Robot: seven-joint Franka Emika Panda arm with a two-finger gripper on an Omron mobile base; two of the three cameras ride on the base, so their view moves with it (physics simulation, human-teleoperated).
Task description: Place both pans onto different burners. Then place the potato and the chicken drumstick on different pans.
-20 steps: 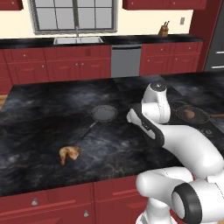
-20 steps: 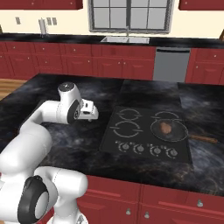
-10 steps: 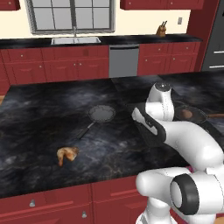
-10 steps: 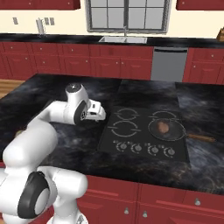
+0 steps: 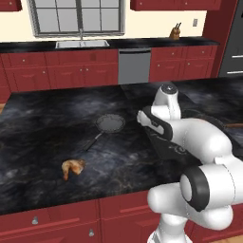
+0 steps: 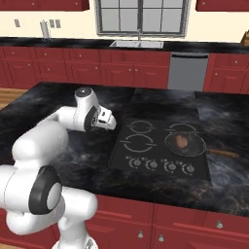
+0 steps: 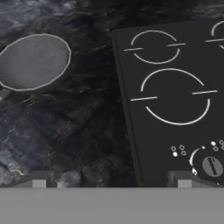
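Gripper (image 7: 111, 179) hovers over the counter at the cooktop's (image 7: 175, 105) left edge, fingers spread wide, holding nothing. Empty pan (image 5: 110, 124) lies off to its left on the counter, handle running toward the chicken drumstick (image 5: 72, 167). Far side of the cooktop: other pan (image 6: 185, 144) on a burner with the potato (image 6: 181, 141) in it. No readable writing.

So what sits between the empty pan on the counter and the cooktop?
Nothing: in the hand view, only bare dark marble counter separates the empty pan from the cooktop edge. The open gripper hovers over that stretch.
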